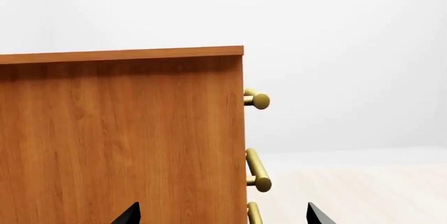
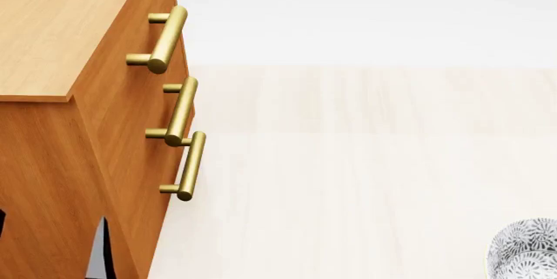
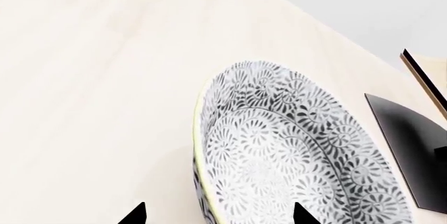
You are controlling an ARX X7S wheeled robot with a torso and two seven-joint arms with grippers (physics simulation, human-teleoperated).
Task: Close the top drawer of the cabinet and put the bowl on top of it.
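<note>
Top drawer (image 2: 130,80) looks flush with the two below, so closing seems done. Left gripper (image 1: 222,214) sits by the cabinet (image 1: 125,140) side, jaws apart, empty. Right gripper (image 3: 218,214) has jaws apart straddling the bowl (image 3: 293,161) rim, set for a rim pinch. Bowl sits on the pale floor (image 2: 348,161), well apart from the cabinet.

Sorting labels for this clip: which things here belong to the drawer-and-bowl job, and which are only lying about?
Job: top drawer, flush with the fronts below; cabinet; bowl on the pale floor.
Lying about: black panel beside the bowl.
</note>
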